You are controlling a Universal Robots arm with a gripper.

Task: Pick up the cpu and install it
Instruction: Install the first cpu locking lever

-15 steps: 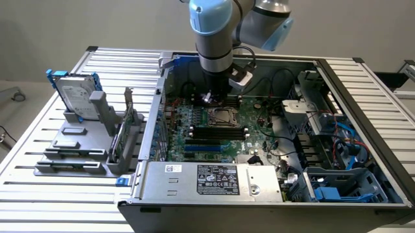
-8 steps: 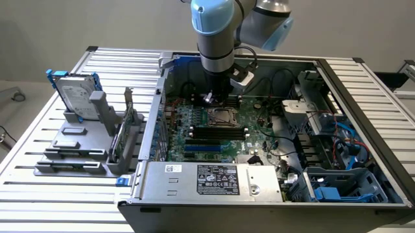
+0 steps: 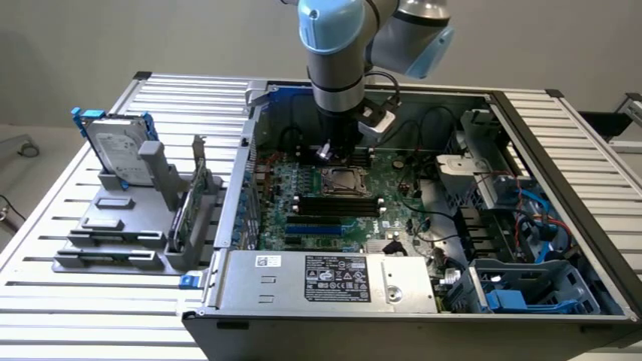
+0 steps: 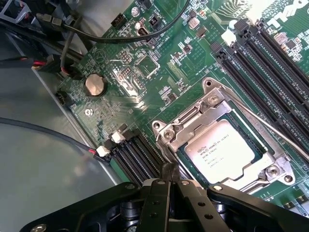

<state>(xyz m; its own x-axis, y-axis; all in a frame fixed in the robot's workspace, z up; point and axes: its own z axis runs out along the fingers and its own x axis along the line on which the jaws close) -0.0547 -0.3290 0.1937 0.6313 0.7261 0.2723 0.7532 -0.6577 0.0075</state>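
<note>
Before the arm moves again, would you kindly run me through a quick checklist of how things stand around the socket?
1. cpu lying in the socket frame: ok, it sits flat inside the metal rim.
2. gripper shut and holding nothing: ok.
3. Gripper clear of the cpu: ok, its tips are beside the frame's corner, not on the chip.
4. Socket lever latched: no.
5. Cpu orientation in the socket: cannot tell.
6. Black cable away from the socket: ok.
</note>
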